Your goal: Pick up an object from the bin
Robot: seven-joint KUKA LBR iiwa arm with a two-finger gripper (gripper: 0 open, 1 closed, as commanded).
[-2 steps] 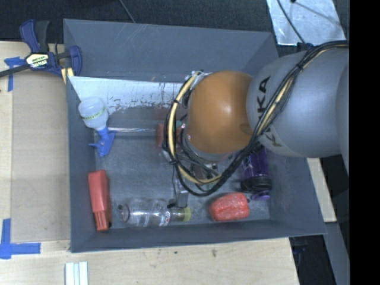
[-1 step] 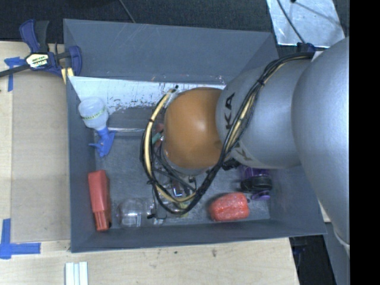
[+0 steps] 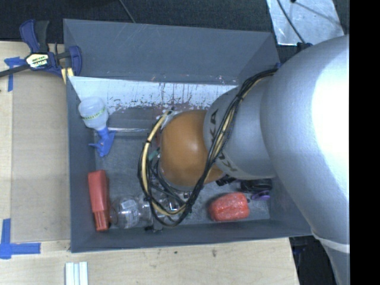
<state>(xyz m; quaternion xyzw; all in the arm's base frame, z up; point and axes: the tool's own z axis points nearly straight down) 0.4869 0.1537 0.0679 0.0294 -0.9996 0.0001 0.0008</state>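
Note:
My gripper (image 3: 168, 205) reaches down into the front middle of the bin, mostly hidden under the wrist cover and its cables. Just left of it lies a crumpled clear plastic thing (image 3: 127, 212). A red oblong block (image 3: 98, 199) lies lengthwise beside that, near the bin's left wall. To the gripper's right rests a red, rough, rounded lump (image 3: 228, 207), close to the front wall.
A pale spray bottle lies at the back left, with its blue trigger head toward the front. A purple and black thing (image 3: 259, 190) peeks out under the arm at the right. The arm covers the bin's right half.

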